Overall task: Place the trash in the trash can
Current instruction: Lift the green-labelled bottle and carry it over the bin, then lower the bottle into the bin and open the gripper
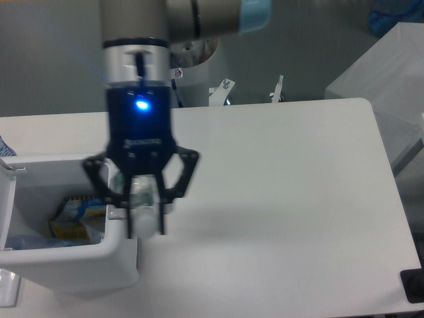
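My gripper (140,224) hangs above the right rim of the trash can (59,265), shut on a crushed clear plastic bottle (140,193) with a green label. The bottle stands roughly upright between the fingers (126,222), its lower end level with the can's rim. The trash can is a white boxy bin at the lower left, open at the top, with a grey strip on its right rim largely hidden by my gripper. Inside the bin I see blue and yellow wrappers (73,215).
The robot's base column (192,73) stands at the back of the white table (285,199). A grey box-like surface (381,66) sits at the far right, beyond the table edge. A dark object (414,285) shows at the lower right corner.
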You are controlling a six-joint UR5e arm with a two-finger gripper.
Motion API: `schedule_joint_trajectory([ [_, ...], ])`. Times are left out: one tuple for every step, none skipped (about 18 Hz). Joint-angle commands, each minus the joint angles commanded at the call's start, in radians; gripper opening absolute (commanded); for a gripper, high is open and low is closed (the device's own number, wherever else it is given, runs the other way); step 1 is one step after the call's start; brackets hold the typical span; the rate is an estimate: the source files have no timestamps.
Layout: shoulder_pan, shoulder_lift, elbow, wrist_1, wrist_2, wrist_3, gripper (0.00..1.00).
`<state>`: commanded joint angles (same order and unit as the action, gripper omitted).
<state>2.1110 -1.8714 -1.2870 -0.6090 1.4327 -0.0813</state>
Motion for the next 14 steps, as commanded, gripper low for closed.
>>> schedule_joint_trajectory([
  [-0.015, -0.003, -0.002, 0.0, 0.002, 0.0, 0.33],
  [-0.025, -0.008, 0.0, 0.0, 0.002, 0.0, 0.33],
  [-0.034, -0.014, -0.002, -0.002, 0.002, 0.002, 0.33],
  [-0.045, -0.018, -0.002, 0.0, 0.002, 0.002, 0.33],
  [-0.052, -0.02, -0.005, 0.0, 0.002, 0.005, 0.34],
  [-0.06, -0.023, -0.012, 0.0, 0.003, 0.008, 0.34],
  [-0.065, -0.025, -0.021, -0.002, 0.002, 0.011, 0.34],
  [-0.069, -0.025, -0.038, 0.0, 0.003, 0.015, 0.35],
  [-0.071, -0.023, -0.057, 0.0, 0.003, 0.023, 0.36],
  [-0.072, -0.02, -0.067, 0.0, 0.003, 0.035, 0.38],
  [-0.072, -0.017, -0.074, 0.0, 0.003, 0.047, 0.41],
  [-0.074, -0.015, -0.077, -0.002, 0.003, 0.054, 0.47],
  [-0.074, -0.012, -0.084, -0.002, 0.003, 0.055, 0.47],
  [-0.075, -0.005, -0.101, -0.002, 0.003, 0.057, 0.47],
])
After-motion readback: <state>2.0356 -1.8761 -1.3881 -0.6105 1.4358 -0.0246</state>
